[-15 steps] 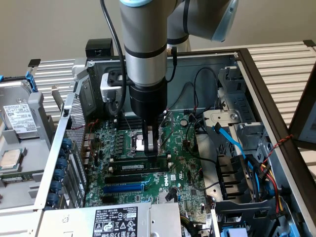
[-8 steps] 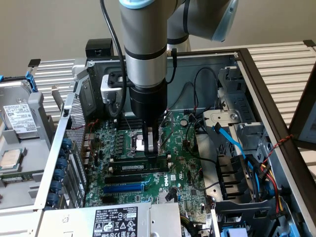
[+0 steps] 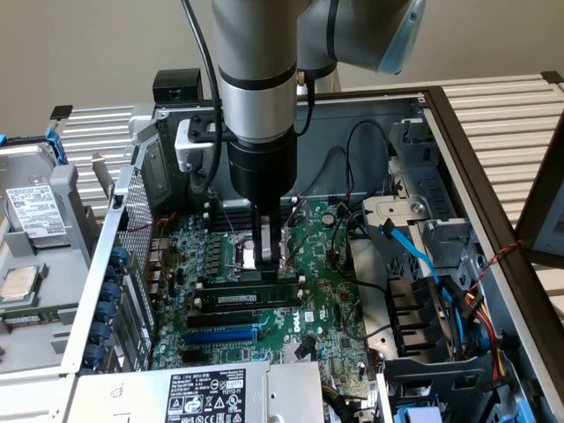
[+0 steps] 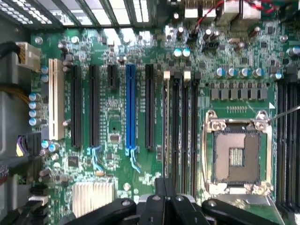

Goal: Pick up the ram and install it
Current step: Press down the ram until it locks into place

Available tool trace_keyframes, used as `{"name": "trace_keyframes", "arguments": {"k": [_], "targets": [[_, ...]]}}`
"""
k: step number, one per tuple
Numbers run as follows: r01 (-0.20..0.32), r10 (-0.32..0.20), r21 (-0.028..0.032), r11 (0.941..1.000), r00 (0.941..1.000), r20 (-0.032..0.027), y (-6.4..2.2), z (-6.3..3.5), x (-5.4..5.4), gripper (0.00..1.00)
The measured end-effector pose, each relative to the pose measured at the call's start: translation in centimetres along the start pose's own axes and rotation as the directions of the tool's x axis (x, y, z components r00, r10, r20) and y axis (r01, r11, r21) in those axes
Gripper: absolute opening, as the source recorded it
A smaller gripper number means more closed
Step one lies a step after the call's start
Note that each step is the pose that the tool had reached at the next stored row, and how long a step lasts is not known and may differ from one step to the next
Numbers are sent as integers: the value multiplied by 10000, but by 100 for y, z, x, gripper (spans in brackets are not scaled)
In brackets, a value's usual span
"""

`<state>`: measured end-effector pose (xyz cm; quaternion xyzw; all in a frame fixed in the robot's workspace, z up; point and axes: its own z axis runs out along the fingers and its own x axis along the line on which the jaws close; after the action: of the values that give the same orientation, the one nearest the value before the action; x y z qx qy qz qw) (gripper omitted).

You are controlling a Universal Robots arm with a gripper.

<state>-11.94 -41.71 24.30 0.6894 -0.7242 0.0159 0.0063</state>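
The pincer (image 3: 269, 256) is being held clenched, empty, above the seated ram (image 3: 251, 298); if tilted, the ram risks being pressed crooked into its slot.

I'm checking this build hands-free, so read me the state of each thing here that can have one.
Pincer: shut, just above the memory slots.
Ram: standing on edge in a black slot; cannot tell whether it is latched.
Processor socket: empty, no chip in it.
Blue slot: empty.
Computer case: side open.
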Motion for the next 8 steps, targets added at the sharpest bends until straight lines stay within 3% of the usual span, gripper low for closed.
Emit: {"name": "trace_keyframes", "arguments": {"k": [8], "targets": [[-9,9,0,10000,10000,-1,344,38,-57,10]]}}
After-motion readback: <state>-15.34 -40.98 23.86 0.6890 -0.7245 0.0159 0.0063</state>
